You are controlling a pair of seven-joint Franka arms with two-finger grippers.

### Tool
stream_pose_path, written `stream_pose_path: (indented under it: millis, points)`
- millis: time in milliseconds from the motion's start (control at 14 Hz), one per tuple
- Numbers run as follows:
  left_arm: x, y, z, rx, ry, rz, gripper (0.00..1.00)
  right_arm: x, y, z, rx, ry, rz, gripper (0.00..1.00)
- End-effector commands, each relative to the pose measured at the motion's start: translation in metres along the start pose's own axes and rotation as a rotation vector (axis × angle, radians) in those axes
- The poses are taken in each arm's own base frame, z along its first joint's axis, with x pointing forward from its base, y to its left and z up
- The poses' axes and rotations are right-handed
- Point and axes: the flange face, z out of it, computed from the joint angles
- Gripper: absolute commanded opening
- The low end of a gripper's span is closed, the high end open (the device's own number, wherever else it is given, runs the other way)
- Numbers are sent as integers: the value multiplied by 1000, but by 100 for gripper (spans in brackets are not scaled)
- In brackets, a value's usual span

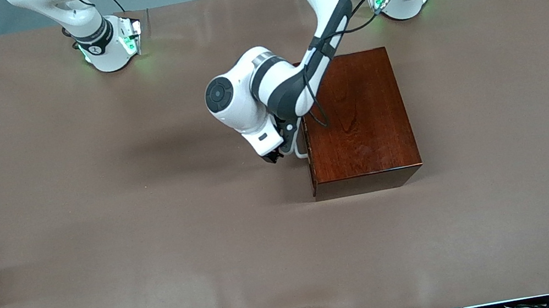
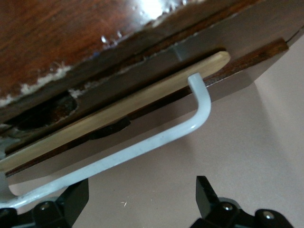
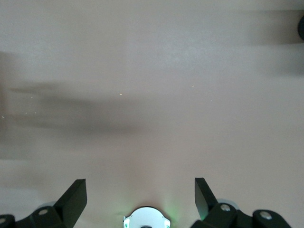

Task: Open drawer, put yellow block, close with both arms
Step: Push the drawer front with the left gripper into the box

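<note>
The wooden box (image 1: 358, 123) is set mid-table, its drawer (image 2: 118, 111) barely cracked. At the table's right-arm end, the right gripper (image 3: 141, 197) is held spread, waiting over bare table (image 1: 98, 233). The left gripper (image 2: 142, 202) is spread at the white handle (image 2: 156, 142), probably to pull; no yellow block is seen.

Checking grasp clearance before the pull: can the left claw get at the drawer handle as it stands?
Probably yes. The left claw is open right at the white handle on the drawer front, one finger at the bar, nothing between them. It hasn't closed on it yet.
</note>
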Motion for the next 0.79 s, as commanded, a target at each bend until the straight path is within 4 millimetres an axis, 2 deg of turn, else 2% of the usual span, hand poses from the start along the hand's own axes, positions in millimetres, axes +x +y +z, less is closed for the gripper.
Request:
stream_pose_path:
  millis: [0,71,143,214,357,500,643,714]
  points:
    - [15,1,-11,9,20,-12,100,-2,1,-4,-4,-2,-8,100]
    - [24,5,-17,-13,11,-19,100,-2,1,-4,-4,-2,-8,100]
    - [34,7,-39,-59,-6,3,100,-1,2,0,1,-9,-9,100]
    - [51,9,-59,-89,-16,36,100,-1,3,0,8,-9,-6,100]
    - [96,11,-98,-139,-34,97,100,-1,6,0,11,-7,0,100]
    - [167,3,-157,-222,-55,147,100,-1,5,0,11,-5,-2,100]
    - [242,-9,-199,-277,-68,201,100,-1,6,1,11,-7,0,100]
    - [276,-17,-209,-275,-70,216,100,-1,6,1,10,-7,0,100]
